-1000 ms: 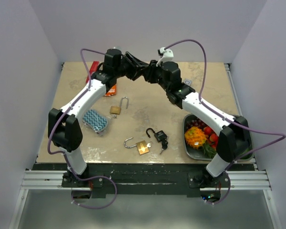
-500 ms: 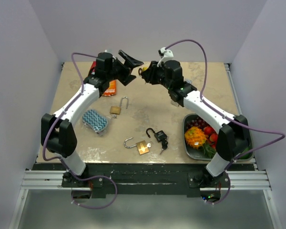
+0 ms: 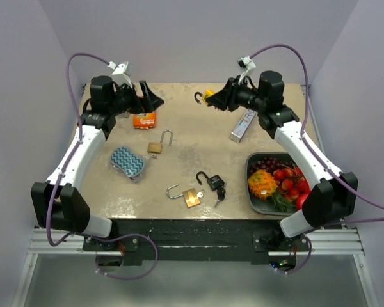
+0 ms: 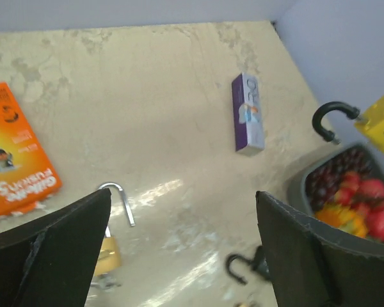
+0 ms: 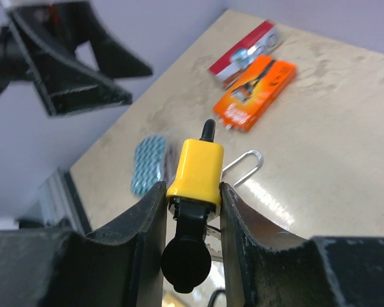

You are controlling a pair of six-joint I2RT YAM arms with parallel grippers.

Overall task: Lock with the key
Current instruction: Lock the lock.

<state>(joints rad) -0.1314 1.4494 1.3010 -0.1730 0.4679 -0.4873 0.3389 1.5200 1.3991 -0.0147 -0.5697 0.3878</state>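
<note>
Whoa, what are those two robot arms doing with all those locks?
The right tool holds a yellow padlock up in the air, and its black shackle is swung open, so it is not locked yet. The left tool is wide open and empty, off to the left side. A black padlock with keys, a brass padlock and a second brass padlock lie open on the table.

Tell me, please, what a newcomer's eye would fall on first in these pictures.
The yellow padlock, shackle open, stands out: the right gripper holds it in its jaws above the far side of the table. Opposite hangs the left gripper, jaws wide and empty. A black padlock and two brass padlocks lie mid-table, bright fruit at the near right.
</note>
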